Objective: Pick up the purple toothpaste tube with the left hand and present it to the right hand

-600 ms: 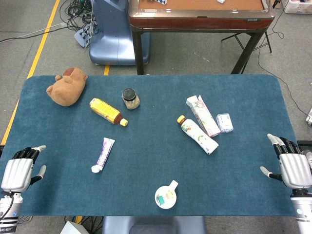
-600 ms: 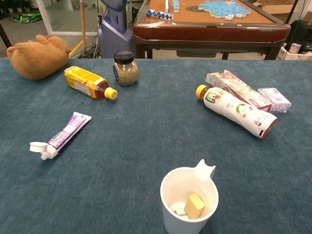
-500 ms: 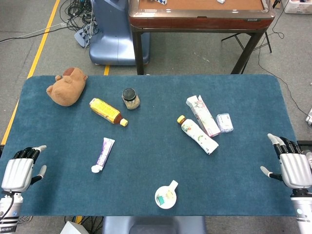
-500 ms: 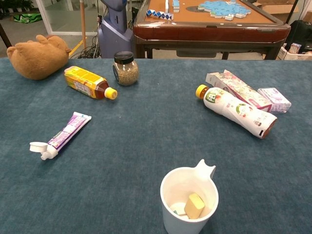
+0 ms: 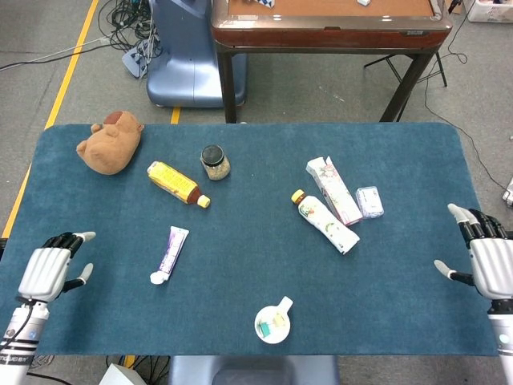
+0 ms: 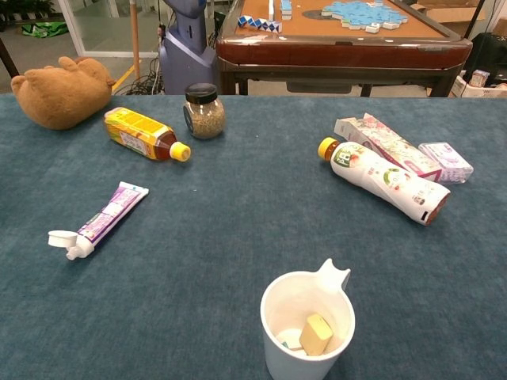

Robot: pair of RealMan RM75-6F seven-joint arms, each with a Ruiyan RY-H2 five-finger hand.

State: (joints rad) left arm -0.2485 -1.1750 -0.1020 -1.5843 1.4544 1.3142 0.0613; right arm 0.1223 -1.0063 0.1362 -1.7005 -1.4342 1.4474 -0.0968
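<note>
Reaching from that far, the empty, spread left hand [image 5: 50, 273] could knock the tube [image 5: 170, 252] flat into the cloth. Its cap [image 5: 157, 277] flipped open could snag fingers too; right hand [image 5: 490, 263] also empty, spread.

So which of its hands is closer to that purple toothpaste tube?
The left hand, at the table's left edge beside the purple toothpaste tube. The right hand sits across the table at the far right edge.

Head cam looks steeply down; chest cam low, nearer; both share table [image 5: 240, 321].
</note>
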